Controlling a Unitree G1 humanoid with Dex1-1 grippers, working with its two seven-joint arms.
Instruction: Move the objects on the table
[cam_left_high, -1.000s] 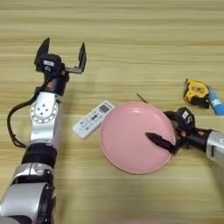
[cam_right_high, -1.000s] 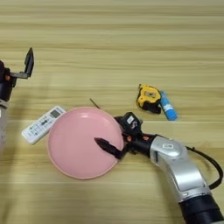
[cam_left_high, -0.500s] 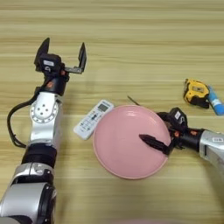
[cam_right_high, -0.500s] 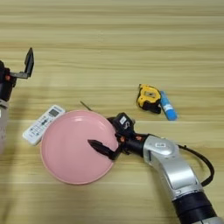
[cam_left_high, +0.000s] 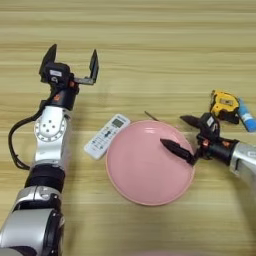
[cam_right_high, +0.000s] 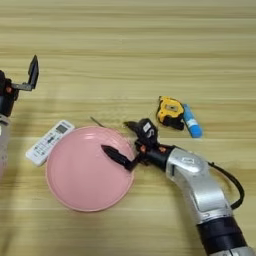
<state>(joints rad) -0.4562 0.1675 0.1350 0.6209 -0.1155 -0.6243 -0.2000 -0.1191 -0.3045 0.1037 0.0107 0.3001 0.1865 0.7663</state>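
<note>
The large pink plate (cam_left_high: 142, 175) lies at the table's centre. My right gripper (cam_left_high: 171, 130) is at its right rim, open: one black finger (cam_left_high: 175, 148) reaches in over the plate and the other stays outside the rim. A thin screwdriver shaft (cam_left_high: 150, 116) pokes out from behind the plate's far edge; its handle is hidden. The white remote (cam_left_high: 106, 136) lies against the plate's left rim. The yellow-black tape measure (cam_right_high: 170, 111) and the blue tube (cam_right_high: 191, 121) sit side by side at the right. My left gripper (cam_left_high: 72, 56) stands open at the far left, holding nothing.
The wooden table (cam_left_high: 150, 40) fills the view. A black cable (cam_left_high: 15, 140) loops beside my left forearm, and another (cam_right_high: 235, 185) trails from the right arm.
The right gripper dragged the pink plate left and slightly toward me until it met the remote, and the screwdriver shaft shifted with it. Its fingers now stand wider apart. The left arm stayed put.
</note>
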